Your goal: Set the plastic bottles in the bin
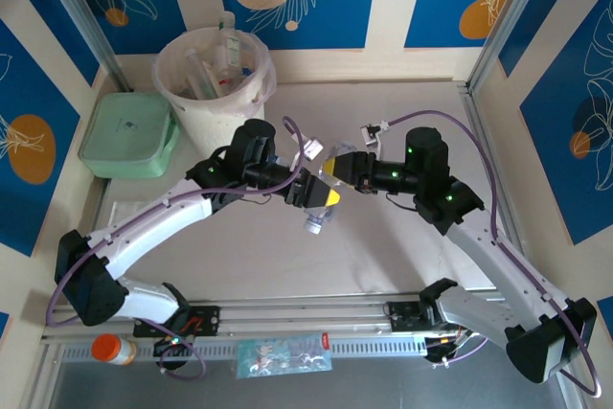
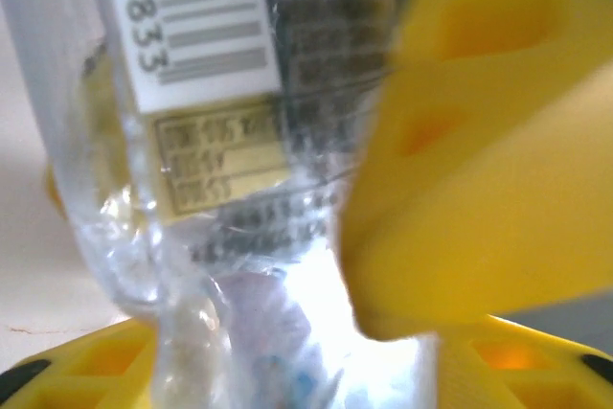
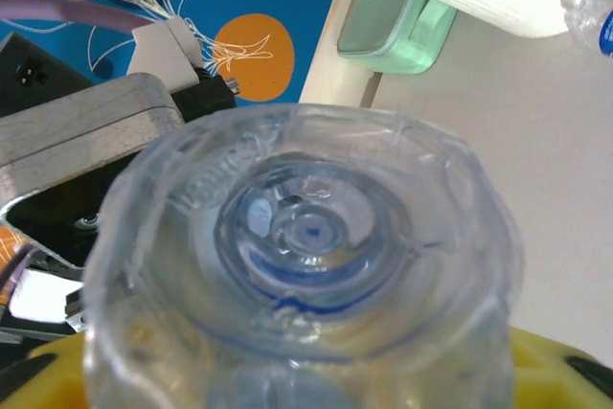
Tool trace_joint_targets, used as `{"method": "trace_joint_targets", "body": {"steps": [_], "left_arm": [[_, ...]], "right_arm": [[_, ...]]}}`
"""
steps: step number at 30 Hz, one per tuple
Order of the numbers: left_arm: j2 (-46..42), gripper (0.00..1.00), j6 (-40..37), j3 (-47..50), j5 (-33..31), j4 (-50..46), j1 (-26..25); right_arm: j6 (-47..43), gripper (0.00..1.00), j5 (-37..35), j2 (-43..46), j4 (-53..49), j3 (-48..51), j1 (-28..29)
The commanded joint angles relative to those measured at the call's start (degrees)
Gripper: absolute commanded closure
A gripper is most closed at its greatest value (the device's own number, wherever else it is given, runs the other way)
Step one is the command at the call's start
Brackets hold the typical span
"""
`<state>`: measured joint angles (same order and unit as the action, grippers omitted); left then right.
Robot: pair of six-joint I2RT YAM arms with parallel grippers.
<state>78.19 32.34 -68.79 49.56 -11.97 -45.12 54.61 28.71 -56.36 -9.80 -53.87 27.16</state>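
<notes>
You have the clear bottle [image 1: 315,219] mid-table between both grippers. Its long axis runs from the right gripper [image 1: 337,168] towards the near edge, cap end nearest you. Your left gripper [image 1: 318,198] looks clamped across the labelled body, one yellow finger [image 2: 498,141] pressed into the plastic. I cannot tell whether the right gripper grips the base. The bin [image 1: 215,114] sits far-left of the bottle, closer to your left arm, so that arm probably makes the carry.

The top external view looks down from behind onto the whole table [image 1: 383,256]. Both wrist views sit close against 1 clear bottle [image 1: 316,215], mid-frame overhead.
</notes>
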Motion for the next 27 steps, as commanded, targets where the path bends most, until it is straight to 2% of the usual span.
{"method": "trace_joint_targets", "body": {"steps": [1,2,3,8,14,15,17,20,22,23,27], "left_arm": [[-0.36,0.50,-1.57,-0.82,3.50,1.48,-0.41],[-0.46,0.50,-1.82,-1.04,2.91,0.96,-0.36],[-0.66,0.50,-2.09,-1.29,2.35,0.31,-0.12],[-1.69,0.51,-2.64,-2.93,-1.09,-3.42,4.36],[-2.08,0.51,0.38,-10.44,-9.98,-7.46,16.56],[-1.37,0.54,1.09,-12.68,-11.68,-8.01,18.88],[1.03,0.57,0.77,-19.37,-17.44,-13.23,22.11],[6.58,0.57,0.99,-31.55,-32.02,-24.95,25.75],[9.79,0.59,2.64,-37.40,-38.50,-28.96,27.75],[11.34,0.59,3.55,-39.72,-40.80,-30.04,28.80],[17.05,0.60,6.06,-46.82,-43.11,-30.99,32.32]], "right_arm": [[-1.94,0.20,-3.82,0.56,-2.47,-0.54,-0.25],[-2.59,0.08,-5.27,1.19,-4.08,-1.20,-0.26],[-3.11,0.00,-7.17,2.05,-5.86,-1.93,-0.26],[-4.77,0.01,-14.03,5.84,-14.42,-6.85,-2.55],[-9.88,0.02,-19.93,10.68,-18.68,-9.59,-4.28],[-10.27,0.02,-20.35,11.08,-18.96,-9.55,-4.54],[-10.67,0.03,-20.53,11.19,-19.07,-9.34,-5.07],[-10.40,0.04,-19.76,10.50,-19.26,-8.76,-5.45],[-10.23,0.04,-19.74,10.09,-19.71,-8.54,-5.45],[-10.39,0.04,-19.64,10.00,-19.92,-8.42,-5.44],[-11.30,0.04,-19.90,9.96,-21.04,-8.23,-5.54]]}}
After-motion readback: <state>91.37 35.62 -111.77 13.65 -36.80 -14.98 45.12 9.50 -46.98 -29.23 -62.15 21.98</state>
